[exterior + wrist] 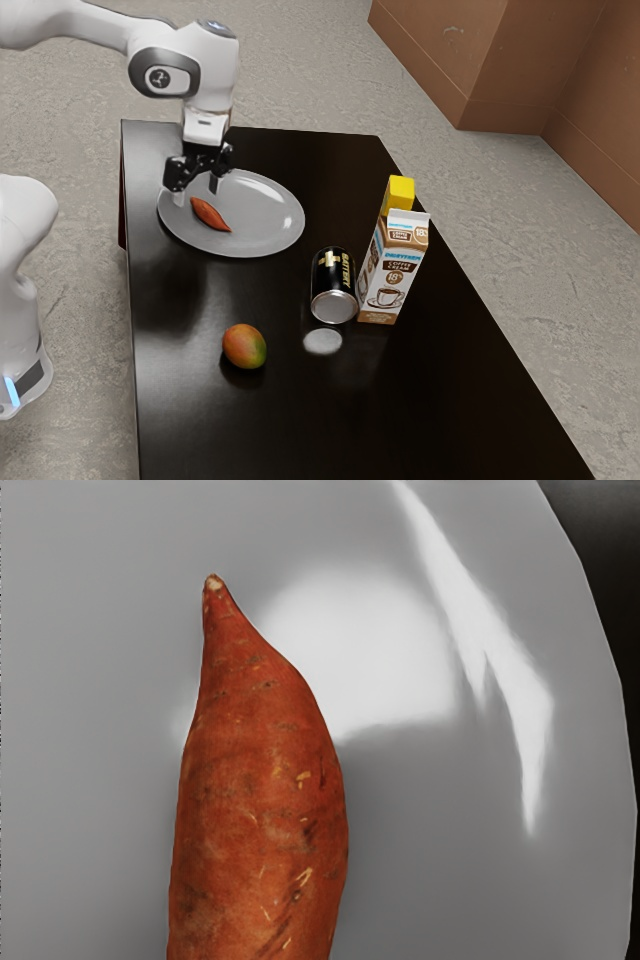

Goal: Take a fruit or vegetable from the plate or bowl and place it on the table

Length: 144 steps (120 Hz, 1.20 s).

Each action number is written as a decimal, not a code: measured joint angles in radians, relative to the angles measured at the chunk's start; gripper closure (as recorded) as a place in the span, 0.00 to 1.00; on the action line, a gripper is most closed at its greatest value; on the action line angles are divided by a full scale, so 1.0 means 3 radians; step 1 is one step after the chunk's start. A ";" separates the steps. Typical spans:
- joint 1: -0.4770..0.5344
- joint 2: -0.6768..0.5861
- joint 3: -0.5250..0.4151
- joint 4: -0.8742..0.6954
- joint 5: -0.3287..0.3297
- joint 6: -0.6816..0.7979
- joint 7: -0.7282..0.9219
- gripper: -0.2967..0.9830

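Sweet potato [210, 214] (1, reddish) lies on the plate [266, 216].

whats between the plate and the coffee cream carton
In the exterior view, a black BATTERY cylinder lies between the plate and the carton, close beside the carton, with dark tabletop between it and the plate.

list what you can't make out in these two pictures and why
Sweet potato: one end, cut off by the wrist view's lower edge.
Plate: part of its rim, behind the gripper in the exterior view.
Yellow block: lower part, behind the carton in the exterior view.
Carton's finest print: too small in the exterior view.
Table: near end, cut off by the exterior view's lower edge.
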 joint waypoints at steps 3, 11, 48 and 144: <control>-0.0002 0.0000 0.0001 0.0000 0.0000 0.0004 -0.0005 0.26; -0.0004 0.0000 -0.0008 0.0000 -0.0001 0.0005 -0.0019 0.27; -0.0109 0.0041 0.0023 -0.0003 -0.0017 0.0018 -0.0078 0.29; -0.0238 0.0088 0.0064 -0.0020 -0.0014 0.0032 -0.0205 0.40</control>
